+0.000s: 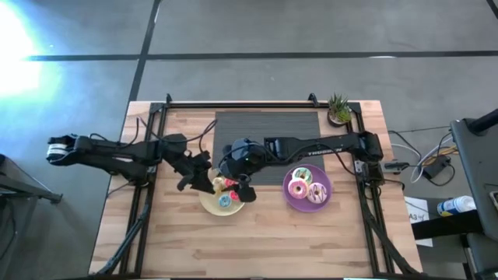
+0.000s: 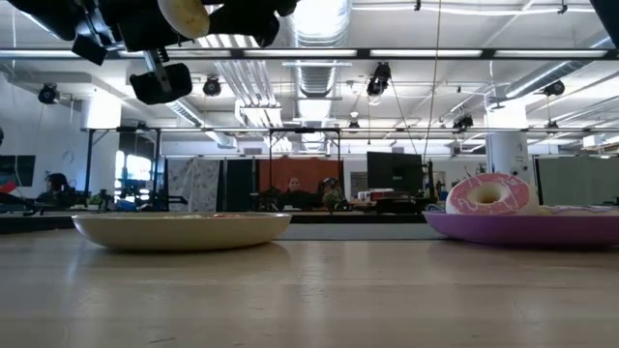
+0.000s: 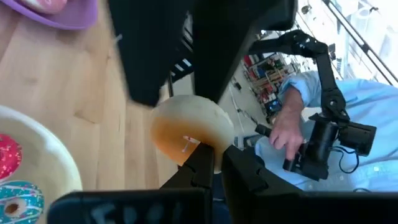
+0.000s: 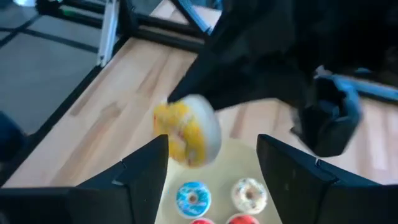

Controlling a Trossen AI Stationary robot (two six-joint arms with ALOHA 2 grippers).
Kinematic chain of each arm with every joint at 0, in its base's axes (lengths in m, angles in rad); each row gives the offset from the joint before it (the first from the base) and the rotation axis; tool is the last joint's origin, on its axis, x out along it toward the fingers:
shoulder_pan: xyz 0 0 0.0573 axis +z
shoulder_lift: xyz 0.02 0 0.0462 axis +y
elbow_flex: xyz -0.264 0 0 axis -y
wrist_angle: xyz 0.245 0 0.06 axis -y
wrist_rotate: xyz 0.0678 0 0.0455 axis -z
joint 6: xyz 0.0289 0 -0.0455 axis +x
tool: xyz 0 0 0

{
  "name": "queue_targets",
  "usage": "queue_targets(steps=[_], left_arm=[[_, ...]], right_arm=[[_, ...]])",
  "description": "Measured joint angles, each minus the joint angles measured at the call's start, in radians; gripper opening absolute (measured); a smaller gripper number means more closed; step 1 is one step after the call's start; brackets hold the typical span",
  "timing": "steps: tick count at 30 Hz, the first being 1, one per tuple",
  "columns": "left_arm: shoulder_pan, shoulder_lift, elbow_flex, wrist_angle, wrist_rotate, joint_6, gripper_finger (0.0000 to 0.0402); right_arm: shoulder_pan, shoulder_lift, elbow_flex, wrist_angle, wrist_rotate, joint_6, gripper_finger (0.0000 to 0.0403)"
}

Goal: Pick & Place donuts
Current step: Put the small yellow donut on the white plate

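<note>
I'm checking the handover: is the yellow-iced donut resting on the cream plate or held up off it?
Held up: the left gripper pinches the yellow-iced donut above the cream plate.

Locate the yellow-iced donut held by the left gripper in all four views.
High: donut near picture centre, at the cream plate's rim, in the left gripper.
Low: top left, high above the plate.
Left wrist: centre, pinched by that arm's fingers.
Right wrist: centre left, just past the open right gripper.
Shared landmark: the cream plate under it.
</note>
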Motion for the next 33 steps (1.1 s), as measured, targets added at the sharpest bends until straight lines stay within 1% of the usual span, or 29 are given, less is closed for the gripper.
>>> queue_targets(steps=[2,7,11,14,17,22,24,25,27,29,33], left_arm=[[0.000,0.014,0.010,0.000,0.003,0.011,0.0000],[0.001,0.024,0.023,-0.001,0.003,0.030,0.0000],[0.002,0.025,0.023,-0.046,-0.007,0.040,0.0000],[0.002,0.025,0.022,-0.083,-0.058,0.058,0.0000],[0.002,0.025,0.022,-0.087,-0.091,0.071,0.0000],[0.002,0.023,0.022,-0.088,-0.102,0.071,0.0000],[0.002,0.020,0.021,-0.089,-0.106,0.070,0.0000],[0.002,0.018,0.021,-0.090,-0.115,0.067,0.0000],[0.001,0.013,0.021,-0.095,-0.146,0.053,0.0000],[0.000,0.007,0.021,-0.116,-0.208,0.035,0.0000],[0.001,-0.020,0.021,-0.216,-0.403,0.018,0.0011]], right_arm=[[-0.001,0.009,0.000,-0.002,-0.022,0.017,0.0230],[-0.001,0.017,0.000,-0.012,-0.029,0.045,0.0217],[-0.001,0.017,0.000,-0.011,-0.032,0.048,0.0195],[-0.002,0.017,0.000,-0.011,-0.032,0.048,0.0163],[-0.001,0.017,0.000,-0.011,-0.031,0.048,0.0120],[-0.002,0.017,0.000,-0.027,-0.045,0.054,0.0042],[-0.002,0.017,0.000,-0.039,-0.048,0.070,0.0019],[-0.002,0.017,0.000,-0.043,-0.049,0.074,0.0015],[-0.003,0.017,0.000,-0.056,-0.049,0.092,0.0014],[-0.004,0.017,0.000,-0.076,-0.047,0.117,0.0014],[-0.010,0.019,-0.001,-0.126,-0.053,0.181,0.0013]])
